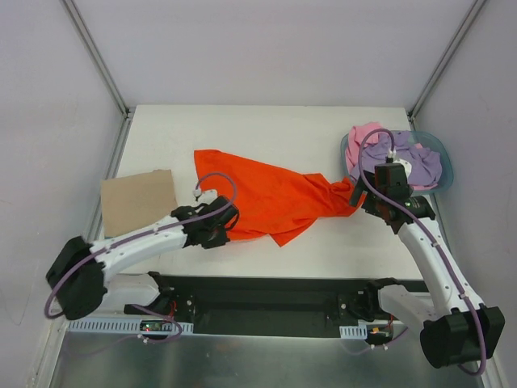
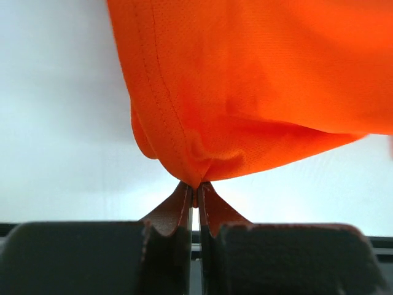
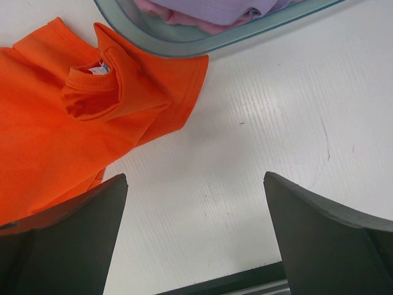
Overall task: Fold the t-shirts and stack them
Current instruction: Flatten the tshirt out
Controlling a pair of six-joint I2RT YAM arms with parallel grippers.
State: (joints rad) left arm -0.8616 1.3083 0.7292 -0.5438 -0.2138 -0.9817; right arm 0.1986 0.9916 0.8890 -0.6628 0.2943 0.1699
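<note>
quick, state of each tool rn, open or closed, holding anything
left tool: closed, pinching an edge of the orange t-shirt
right tool: open, holding nothing

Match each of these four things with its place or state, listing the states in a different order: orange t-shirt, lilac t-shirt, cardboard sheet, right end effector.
Column A
1. orange t-shirt
2. lilac t-shirt
3. cardboard sheet
4. right end effector

Column B
a. in the basin
b. open, holding nothing
c. pinched by the shut left end effector
d. lying flat at the left side of the table

Pairs: 1-c; 2-a; 3-d; 4-b
</note>
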